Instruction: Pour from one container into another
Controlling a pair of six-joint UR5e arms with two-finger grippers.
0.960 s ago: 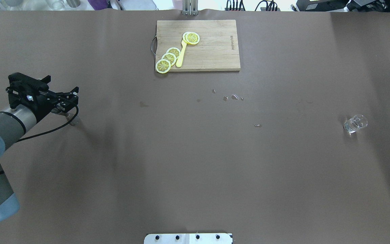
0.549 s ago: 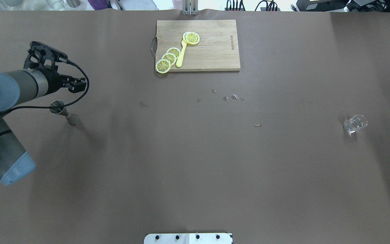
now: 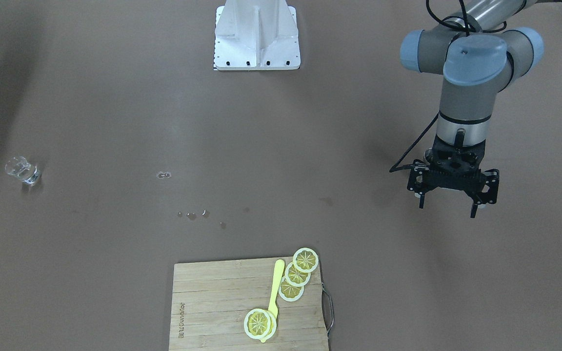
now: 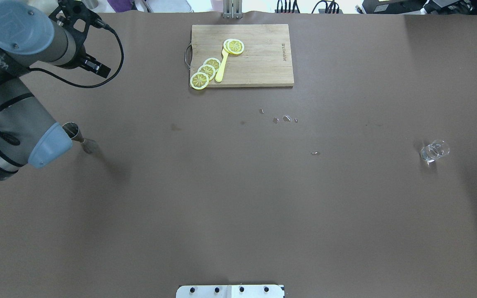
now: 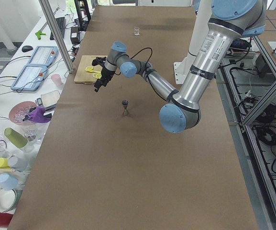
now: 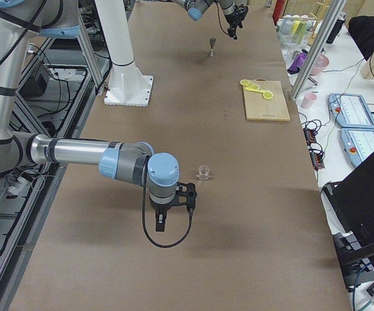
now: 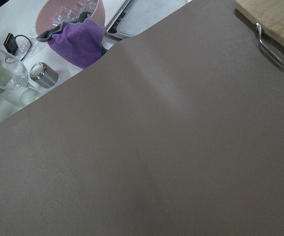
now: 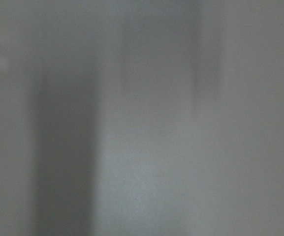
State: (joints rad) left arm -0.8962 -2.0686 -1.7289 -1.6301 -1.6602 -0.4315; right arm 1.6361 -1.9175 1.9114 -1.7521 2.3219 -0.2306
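A small metal jigger [image 4: 77, 136] stands upright on the brown table at the left, also seen in the exterior left view as the jigger [image 5: 125, 106]. My left gripper [image 3: 449, 207] hangs open and empty in the air, beyond the jigger toward the far side and apart from it. A clear glass [image 4: 434, 151] stands far off on the right side, also seen as the glass [image 3: 22, 170]. My right gripper [image 6: 164, 220] shows only in the exterior right view, low and on the near side of the glass [image 6: 203, 172]; it is open and empty.
A wooden cutting board [image 4: 259, 62] with lemon slices [image 4: 205, 72] and a yellow spoon [image 4: 222, 66] lies at the far middle. Small droplets [image 4: 286, 119] dot the table centre. Bowls and cups [image 7: 68, 24] sit off the table's far side. The base plate [image 3: 256, 34] is at the robot side.
My left gripper has drawn away from the jigger, rising and swinging toward the far-left corner. The jigger stays standing where it was. The glass has not moved.
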